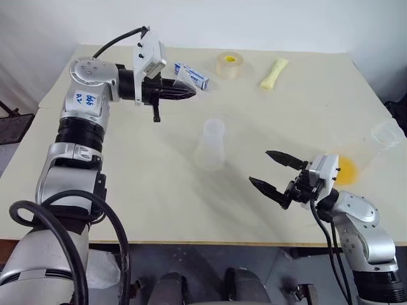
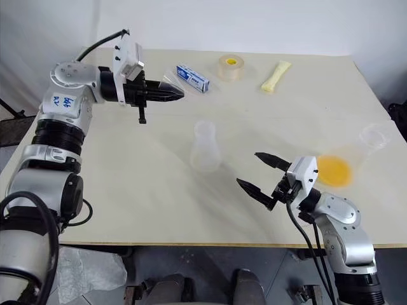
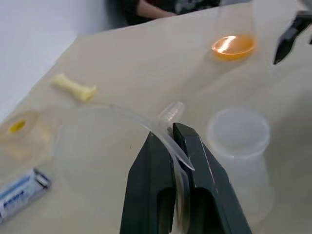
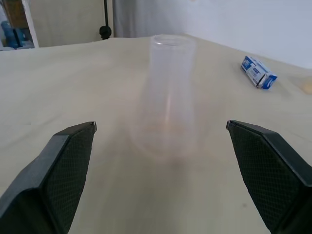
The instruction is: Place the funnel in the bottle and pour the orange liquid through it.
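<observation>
So we're mid funnel-placing: left gripper (image 1: 186,93) is pinched on the funnel's (image 3: 146,127) rim up above the tabletop (image 1: 127,159), right gripper (image 1: 275,171) gaping beside the bottle (image 1: 211,143), and next it probably has to line the spout over the neck.

I can't read the print on the box (image 1: 192,75). Funnel (image 3: 146,127) rim is partly hidden between the left gripper's (image 3: 176,141) fingers. Cup (image 1: 385,136) outline is too faint.

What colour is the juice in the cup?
The orange liquid is bright yellow-orange, clearest in the left wrist view.
</observation>
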Available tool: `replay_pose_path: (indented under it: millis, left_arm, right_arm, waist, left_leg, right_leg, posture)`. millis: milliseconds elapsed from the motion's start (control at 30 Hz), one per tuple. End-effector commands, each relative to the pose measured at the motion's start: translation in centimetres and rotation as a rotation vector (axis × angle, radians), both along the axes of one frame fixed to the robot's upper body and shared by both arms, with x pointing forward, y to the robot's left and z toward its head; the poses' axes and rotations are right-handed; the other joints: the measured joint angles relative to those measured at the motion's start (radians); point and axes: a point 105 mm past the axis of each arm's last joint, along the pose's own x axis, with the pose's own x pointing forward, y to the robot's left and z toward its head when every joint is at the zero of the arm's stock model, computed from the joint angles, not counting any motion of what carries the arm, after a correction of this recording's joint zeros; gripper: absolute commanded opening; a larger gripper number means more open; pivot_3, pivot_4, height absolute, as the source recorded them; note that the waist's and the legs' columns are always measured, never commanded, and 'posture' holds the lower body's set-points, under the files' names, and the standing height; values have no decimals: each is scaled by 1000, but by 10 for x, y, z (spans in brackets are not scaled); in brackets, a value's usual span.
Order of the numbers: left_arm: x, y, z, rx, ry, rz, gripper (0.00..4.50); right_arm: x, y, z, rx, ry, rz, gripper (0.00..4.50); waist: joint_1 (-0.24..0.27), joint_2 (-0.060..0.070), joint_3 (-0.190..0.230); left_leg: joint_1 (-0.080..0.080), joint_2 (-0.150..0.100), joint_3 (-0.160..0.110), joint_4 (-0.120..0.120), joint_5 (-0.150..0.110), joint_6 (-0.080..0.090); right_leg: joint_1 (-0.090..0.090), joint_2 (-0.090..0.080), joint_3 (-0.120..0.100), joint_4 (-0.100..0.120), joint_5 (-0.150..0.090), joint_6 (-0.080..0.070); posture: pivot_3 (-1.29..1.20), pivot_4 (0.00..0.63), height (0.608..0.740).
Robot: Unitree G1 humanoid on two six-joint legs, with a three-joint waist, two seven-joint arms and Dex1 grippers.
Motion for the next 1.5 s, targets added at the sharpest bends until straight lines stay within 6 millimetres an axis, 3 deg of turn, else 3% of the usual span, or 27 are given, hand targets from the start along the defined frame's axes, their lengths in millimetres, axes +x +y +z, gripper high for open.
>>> replay_pose_path:
  millis: [33,233,833,1100,1200,1500]
  left_arm:
    - [-5,-9,3,72,-49,-72,35]
    - [-10,-16,-10,226,-75,-148,35]
    - [-11,-38,-25,566,-148,-235,35]
    - [-13,-48,-24,615,-135,-253,35]
    - [-13,-50,-23,617,-125,-248,740]
    - [-12,-49,-17,598,-129,-232,3567]
  right_arm:
    - [-5,0,13,11,-69,-11,4500]
    - [-7,-2,11,13,-73,-26,4500]
    - [-15,-3,4,19,-71,-47,4500]
    - [-17,-3,4,28,-73,-70,4500]
    - [-18,-4,3,29,-73,-77,4500]
    - [-16,-6,5,27,-78,-91,4500]
  waist:
    - [0,0,0]
    - [0,0,0]
    - [3,-1,1]
    - [4,-1,1]
    - [4,-1,1]
    - [4,-1,1]
  left_leg:
    - [0,0,0,0,0,0]
    - [0,0,0,1,0,0]
    - [-1,0,0,1,0,0]
    - [0,0,0,1,0,0]
    - [0,0,0,2,0,0]
    - [0,0,0,2,0,0]
  right_leg:
    - [0,0,0,0,0,0]
    - [0,0,0,0,0,0]
    - [-1,0,-1,1,0,0]
    - [0,0,-1,2,0,0]
    - [0,0,-1,2,0,0]
    - [0,0,-1,3,0,0]
  posture:
    - [0,150,740]
    - [0,150,740]
    - [0,150,740]
    - [0,150,740]
    - [0,150,740]
    - [0,150,740]
